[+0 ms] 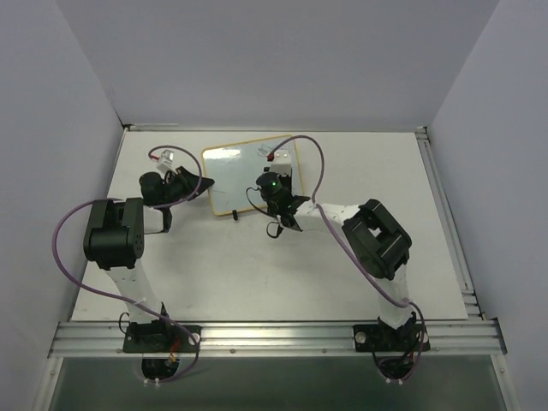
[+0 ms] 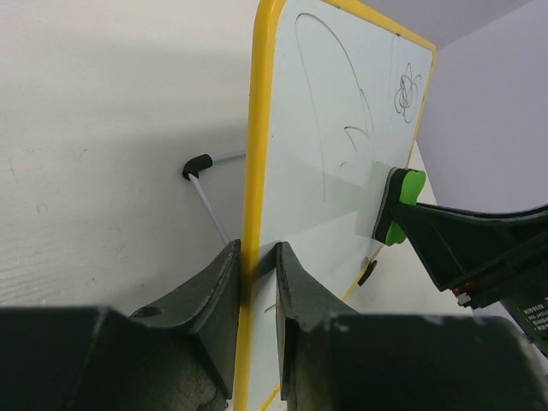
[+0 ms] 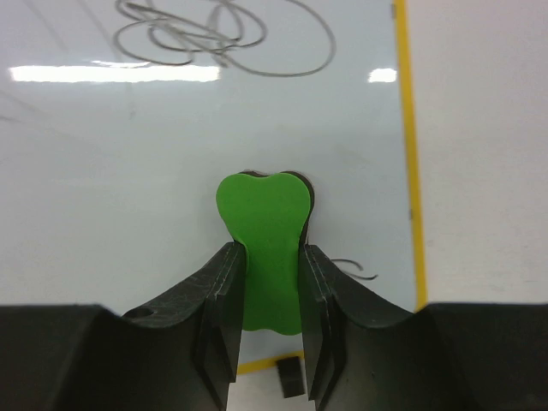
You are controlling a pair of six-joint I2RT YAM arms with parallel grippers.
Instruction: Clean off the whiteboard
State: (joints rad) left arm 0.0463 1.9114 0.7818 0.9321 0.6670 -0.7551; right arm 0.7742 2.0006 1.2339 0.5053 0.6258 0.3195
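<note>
The whiteboard lies at the back middle of the table, glossy white with a yellow frame. My left gripper is shut on its left frame edge, one finger on each side. My right gripper is shut on the green eraser and holds it against the board's surface. A dark scribble sits ahead of the eraser near the far right corner, and it also shows in the left wrist view. A small mark lies beside the right finger. Faint lines cross the board.
A black foot sits on the board's near edge. A black-tipped wire leg shows behind the board. Grey walls enclose the table on three sides. A metal rail runs along the right edge, another along the front.
</note>
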